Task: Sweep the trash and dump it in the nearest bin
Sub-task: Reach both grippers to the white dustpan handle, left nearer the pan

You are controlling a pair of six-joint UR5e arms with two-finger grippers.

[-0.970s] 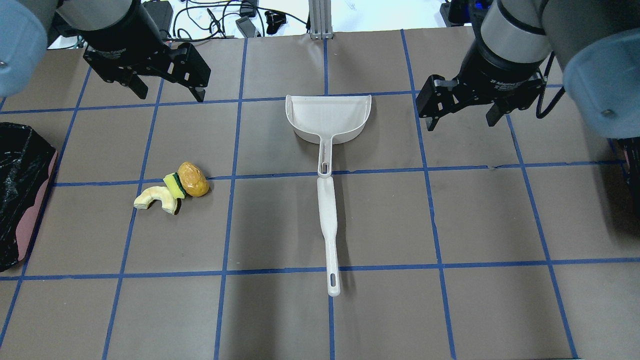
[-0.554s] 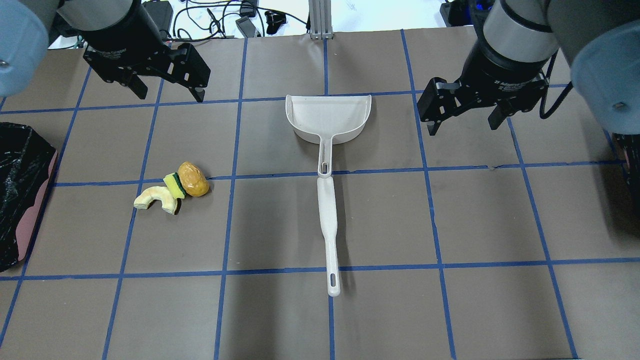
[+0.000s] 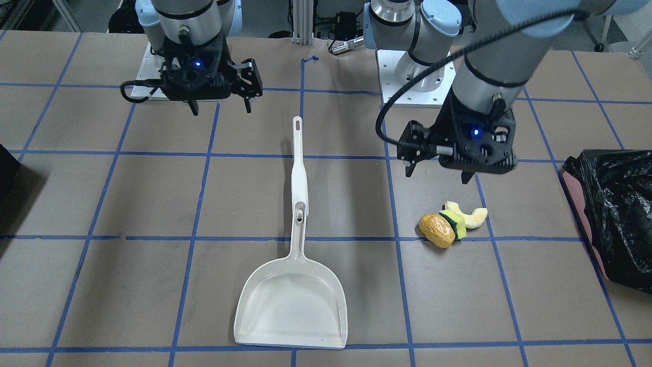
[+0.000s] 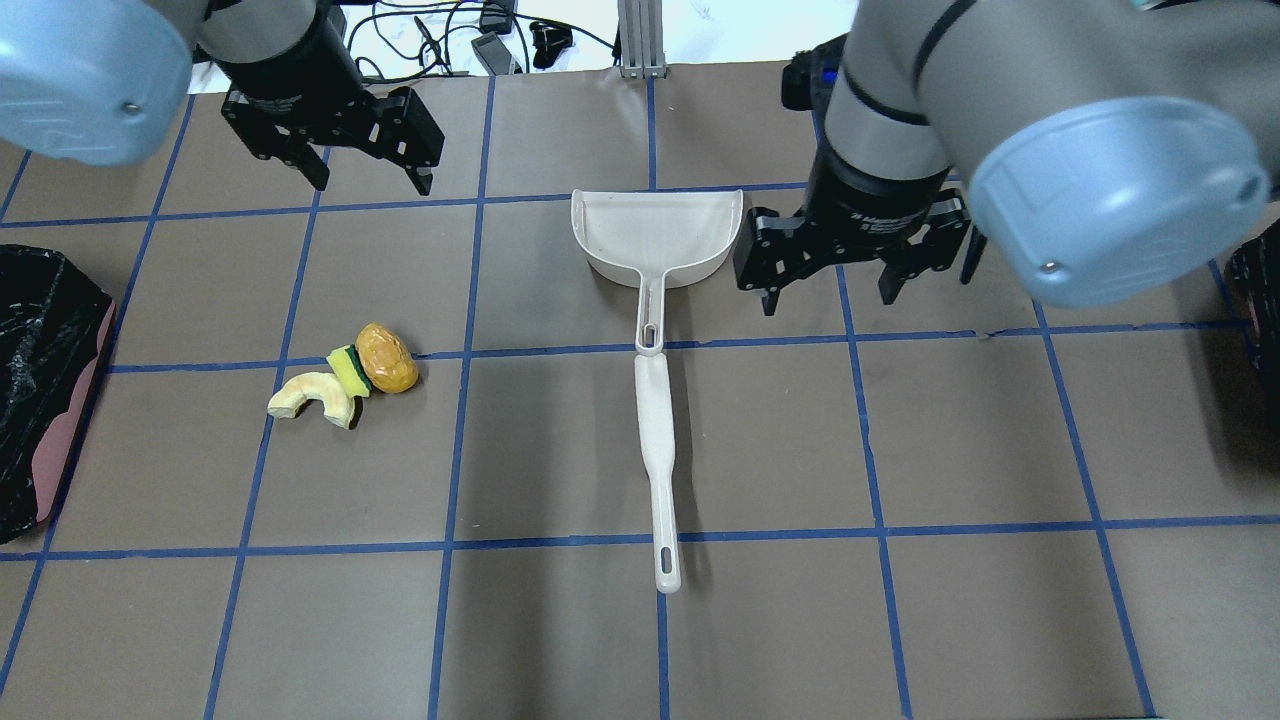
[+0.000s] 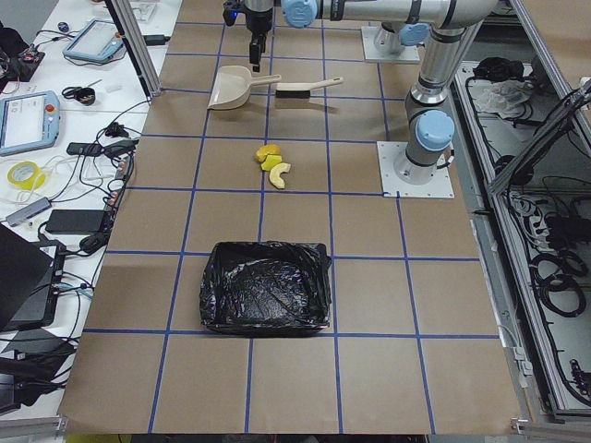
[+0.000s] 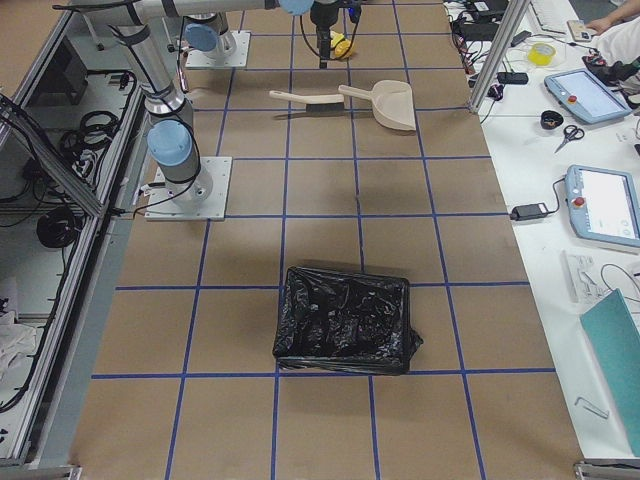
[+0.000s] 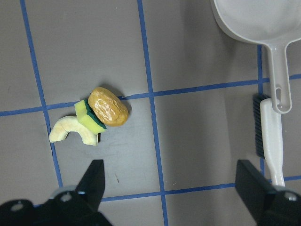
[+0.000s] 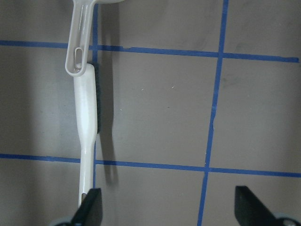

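Hovering with my left tool (image 4: 370,185) and right tool (image 4: 828,300) both spread apart, empty; trash (image 4: 345,380) unswept, brush (image 4: 660,470) and dustpan (image 4: 655,235) ungrasped, nothing dumped in bin (image 4: 62,440) yet.

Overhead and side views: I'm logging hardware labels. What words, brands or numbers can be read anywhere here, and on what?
White print on the right gripper, on its black body: too blurred to read.
Screens of the tablets off the table: too small to read.
The dustpan, brush and bin: no markings show.
So there is no text that can be quoted.
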